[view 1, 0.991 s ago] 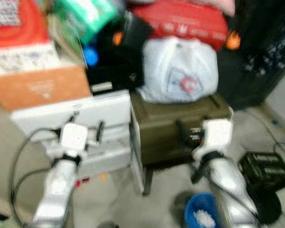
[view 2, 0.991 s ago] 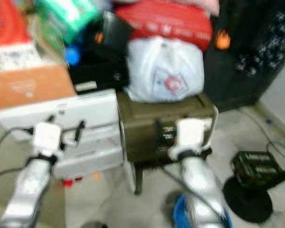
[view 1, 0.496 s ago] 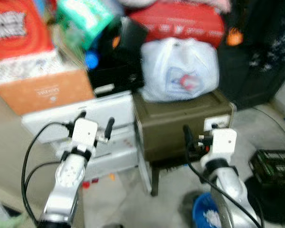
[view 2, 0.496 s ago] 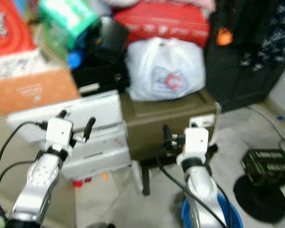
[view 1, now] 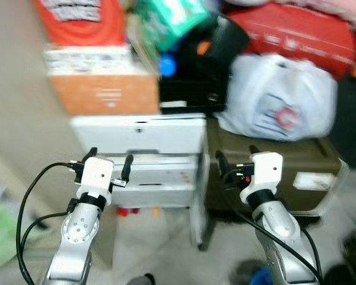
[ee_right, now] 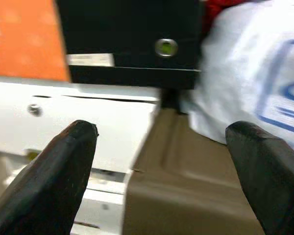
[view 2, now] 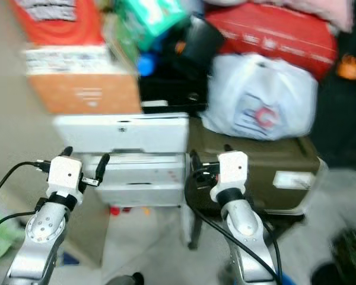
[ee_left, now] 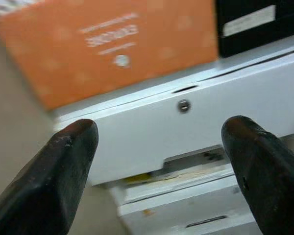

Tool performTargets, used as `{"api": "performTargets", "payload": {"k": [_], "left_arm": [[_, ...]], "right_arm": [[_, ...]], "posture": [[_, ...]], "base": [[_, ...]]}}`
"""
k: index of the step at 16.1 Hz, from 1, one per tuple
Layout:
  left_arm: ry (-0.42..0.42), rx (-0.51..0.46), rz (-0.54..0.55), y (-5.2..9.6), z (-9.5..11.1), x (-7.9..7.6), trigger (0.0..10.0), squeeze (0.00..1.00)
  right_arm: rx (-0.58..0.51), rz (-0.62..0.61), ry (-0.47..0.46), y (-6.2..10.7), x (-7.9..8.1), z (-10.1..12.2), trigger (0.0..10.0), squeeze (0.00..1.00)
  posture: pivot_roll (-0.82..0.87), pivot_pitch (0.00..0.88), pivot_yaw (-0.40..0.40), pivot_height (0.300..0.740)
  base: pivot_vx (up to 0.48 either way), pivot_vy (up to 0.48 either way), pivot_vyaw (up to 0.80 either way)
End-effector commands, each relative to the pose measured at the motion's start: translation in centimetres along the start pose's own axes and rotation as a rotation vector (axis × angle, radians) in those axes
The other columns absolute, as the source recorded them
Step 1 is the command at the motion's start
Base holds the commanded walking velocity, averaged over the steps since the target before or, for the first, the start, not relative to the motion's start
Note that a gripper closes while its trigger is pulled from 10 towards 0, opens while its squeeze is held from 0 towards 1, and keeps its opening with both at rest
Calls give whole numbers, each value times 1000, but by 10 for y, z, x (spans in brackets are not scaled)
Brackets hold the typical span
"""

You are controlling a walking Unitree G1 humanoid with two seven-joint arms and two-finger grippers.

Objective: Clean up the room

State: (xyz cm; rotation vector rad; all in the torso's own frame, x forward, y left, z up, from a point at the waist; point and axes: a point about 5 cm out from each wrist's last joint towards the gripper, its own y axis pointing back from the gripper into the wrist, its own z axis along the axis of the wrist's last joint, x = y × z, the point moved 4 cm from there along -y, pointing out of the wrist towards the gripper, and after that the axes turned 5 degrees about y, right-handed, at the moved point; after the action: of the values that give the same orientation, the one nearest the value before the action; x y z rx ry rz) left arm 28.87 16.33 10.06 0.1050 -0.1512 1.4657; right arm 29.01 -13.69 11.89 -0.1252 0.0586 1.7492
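Both pincers, left pincer (ee_left: 157, 166) and right pincer (ee_right: 161, 171), gape empty before a white drawer unit (view 1: 160, 154), blurred.

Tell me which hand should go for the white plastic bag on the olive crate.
Right. The right hand, open, is raised just before the olive crate bearing the white bag; the left hand faces the white drawer unit.

Left gripper (ee_left: 164, 161): jaws stand wide apart, holding nothing; both black fingers (ee_left: 63, 181) blurred in the foreground.
White drawer unit (ee_left: 196, 122): landmark, seen between the jaws; small round lock (ee_left: 184, 105) on its top front.
Orange box (ee_left: 112, 44): resting on the unit.
Black box (ee_left: 257, 22): on the unit, beside the orange box.
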Motion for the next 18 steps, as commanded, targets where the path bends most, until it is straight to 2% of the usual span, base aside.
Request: {"api": "performTargets", "payload": {"k": [1,8,18], "left_arm": [[-5,7,6,4,-1,1,10000,0],[11,9,-6,0,1,-4,10000,0],[1,1,25,-1,4,1,10000,0]], "right_arm": [[14,-5,6,1,-4,-2,10000,0],[-10,11,12,-2,-3,7,10000,0],[-12,16,16,-7,-2,8,10000,0]], "posture": [[-70,58,-11,740],[-75,58,-18,740],[-56,56,-22,740]], "base": [[0,0,800],[0,0,800],[0,0,800]]}}
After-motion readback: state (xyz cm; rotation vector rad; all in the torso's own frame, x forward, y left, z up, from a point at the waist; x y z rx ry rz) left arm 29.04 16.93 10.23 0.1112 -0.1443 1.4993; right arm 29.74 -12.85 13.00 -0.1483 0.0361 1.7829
